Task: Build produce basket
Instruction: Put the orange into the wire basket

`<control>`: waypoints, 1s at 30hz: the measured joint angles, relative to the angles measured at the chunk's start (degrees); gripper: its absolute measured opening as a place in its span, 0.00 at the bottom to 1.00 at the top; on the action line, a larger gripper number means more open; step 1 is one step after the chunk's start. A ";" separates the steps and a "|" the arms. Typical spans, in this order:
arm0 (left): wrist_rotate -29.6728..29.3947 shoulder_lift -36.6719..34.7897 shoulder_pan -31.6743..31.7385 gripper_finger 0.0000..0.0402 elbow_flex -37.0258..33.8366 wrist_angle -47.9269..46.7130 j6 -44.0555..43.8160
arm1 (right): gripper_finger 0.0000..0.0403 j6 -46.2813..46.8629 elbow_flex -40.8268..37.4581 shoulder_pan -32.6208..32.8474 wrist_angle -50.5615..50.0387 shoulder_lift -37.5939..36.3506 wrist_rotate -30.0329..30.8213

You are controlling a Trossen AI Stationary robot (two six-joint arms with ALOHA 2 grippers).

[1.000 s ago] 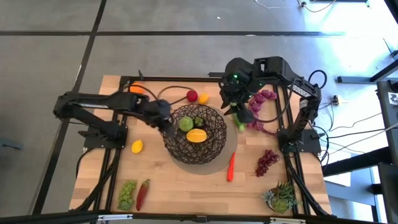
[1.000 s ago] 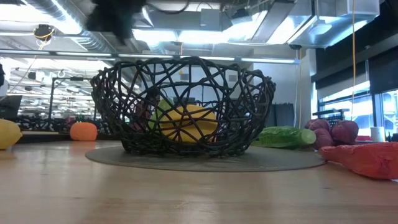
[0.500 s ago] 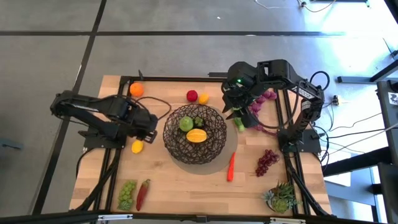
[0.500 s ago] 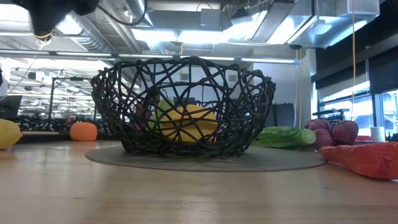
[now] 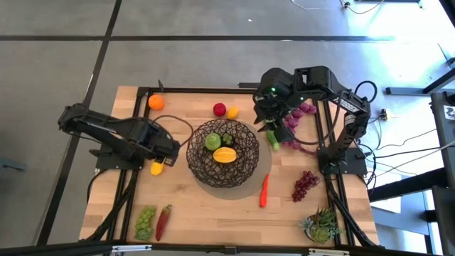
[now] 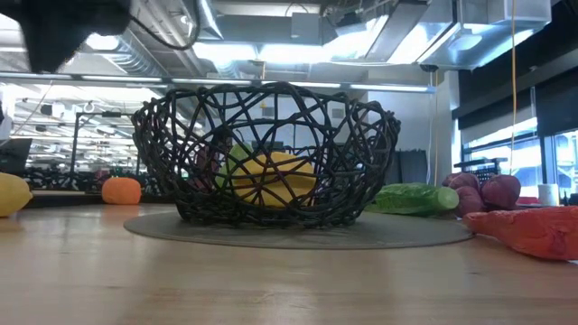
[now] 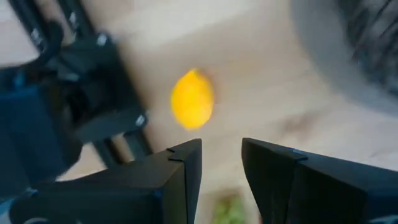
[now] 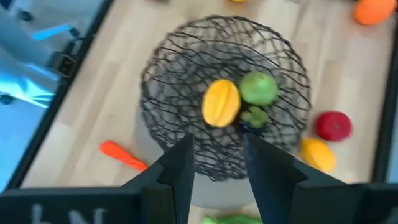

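While no writing can be read, the basket [image 5: 223, 152] sits mid-table between both arms. The left gripper [image 5: 169, 154], fingers a little apart and empty, hovers just by the lemon [image 5: 156, 168]. The right gripper [image 5: 269, 122], fingers apart, holds nothing.

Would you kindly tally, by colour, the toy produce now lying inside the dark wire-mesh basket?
Green: 2, a round green apple and a small dark-green piece
Yellow-orange: 1, an oval mango
Total: 3
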 joint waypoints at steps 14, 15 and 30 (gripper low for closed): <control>-10.08 -2.66 33.72 0.25 0.00 14.79 23.48 | 0.33 -0.43 0.00 -2.48 0.00 0.00 2.44; -9.96 -2.59 36.41 0.25 0.00 14.71 24.29 | 0.33 -0.86 0.00 -2.66 -0.01 0.00 2.44; -5.14 4.72 63.60 0.25 0.00 19.62 44.64 | 0.33 -1.17 -3.79 -7.62 12.67 0.87 8.92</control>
